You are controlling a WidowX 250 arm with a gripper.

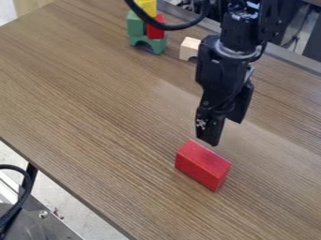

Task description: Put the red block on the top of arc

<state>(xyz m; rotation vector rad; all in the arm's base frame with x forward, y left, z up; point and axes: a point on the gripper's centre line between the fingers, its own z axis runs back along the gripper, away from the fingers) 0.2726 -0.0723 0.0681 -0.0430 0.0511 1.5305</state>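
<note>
The arm (pixel 231 75) comes in from the top edge, where its upper part is cut off, and hangs down just above and beyond the red block (pixel 202 165). The pincer (pixel 224 132) is spread, its two dark fingers apart; the nearer one ends right by the block's far end. Whether that tip touches the block or hovers over it is hard to say. The black parts merge into one another, so the joints between them are hard to make out.

Well beyond the red block, toward the top of the view, a pale wooden block (pixel 188 48) is partly hidden behind the arm; its left part is visible, but its right part is not. To the left of it, also well beyond the red block, a green arch (pixel 158 45) carries a green block (pixel 134 24) and a smaller red piece (pixel 152 33). A yellow block (pixel 147 7) above them is cut by the top edge, and a thick black cable (pixel 175 26) loops in front, covering some of the stack.

The red block lies on the bare wood-grain tabletop (pixel 81 93), slanting from upper left to lower right. It is a plain, solid, elongated piece with flat faces and straight edges, its red varying a little from face to face.
</note>
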